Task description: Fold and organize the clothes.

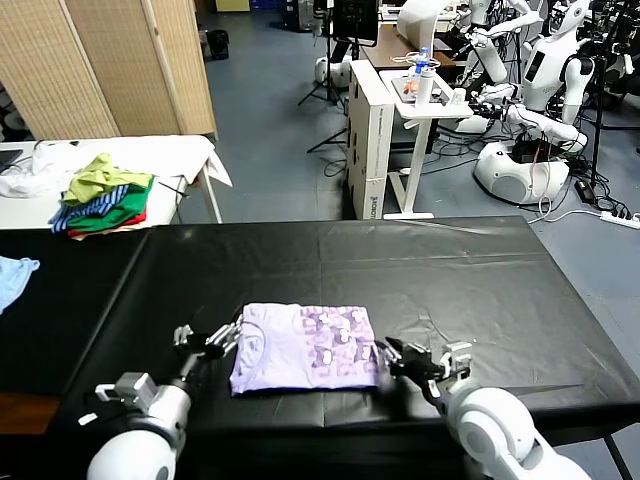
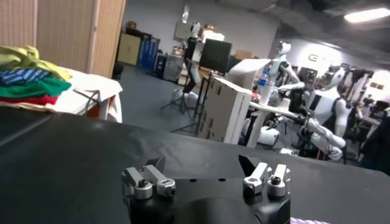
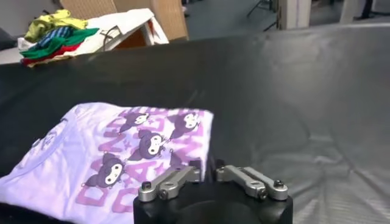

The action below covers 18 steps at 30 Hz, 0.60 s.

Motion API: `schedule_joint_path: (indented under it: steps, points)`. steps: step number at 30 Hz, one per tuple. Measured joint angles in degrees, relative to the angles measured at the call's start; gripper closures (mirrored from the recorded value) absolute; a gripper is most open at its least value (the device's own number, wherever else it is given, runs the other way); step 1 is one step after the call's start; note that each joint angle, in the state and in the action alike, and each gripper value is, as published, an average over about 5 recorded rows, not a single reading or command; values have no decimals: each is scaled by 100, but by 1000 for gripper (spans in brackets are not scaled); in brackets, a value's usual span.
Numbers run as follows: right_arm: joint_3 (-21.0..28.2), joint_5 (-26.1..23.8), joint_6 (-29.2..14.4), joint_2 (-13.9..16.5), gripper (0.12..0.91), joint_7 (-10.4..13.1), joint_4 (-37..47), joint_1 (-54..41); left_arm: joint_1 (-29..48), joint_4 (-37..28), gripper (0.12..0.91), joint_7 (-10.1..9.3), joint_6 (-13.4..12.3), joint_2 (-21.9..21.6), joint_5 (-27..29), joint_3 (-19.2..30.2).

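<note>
While the T-shirt [image 1: 304, 348] lies folded, claws seemingly flank it.

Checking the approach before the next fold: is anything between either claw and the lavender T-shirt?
Nothing visible. The T-shirt lies folded on the black table. The left claw sits open at its left edge, the right claw at its right edge; no object lies between.

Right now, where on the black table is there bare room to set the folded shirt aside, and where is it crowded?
The black table is bare beyond the lavender T-shirt to the far edge, and on the robot's right toward the right edge. The near strip is crowded: the left gripper, open, and the right gripper flank the shirt. A light blue cloth lies far left.
</note>
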<state>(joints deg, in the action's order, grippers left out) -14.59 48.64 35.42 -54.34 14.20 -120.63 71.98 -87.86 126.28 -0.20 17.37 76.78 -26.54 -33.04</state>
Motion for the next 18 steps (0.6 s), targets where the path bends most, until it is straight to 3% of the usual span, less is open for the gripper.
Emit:
schedule_joint_path:
  steps: [6, 10, 13, 18]
  points:
    - [-190, -146, -247, 68, 372, -27, -120, 94, -120, 9, 123, -93, -294, -165, -11, -14]
    - [-325, -444, -564, 111, 171, -221, -193, 212, -230, 49, 123, -195, -372, -277, 1, -41]
    - [-460, -834, -918, 160, 125, -469, -213, 366, -344, 95, 123, -216, -399, -370, 28, -97]
    - [-686, -1433, -1499, 174, 119, -783, -236, 719, -617, 182, 123, -242, -544, -478, 97, -212]
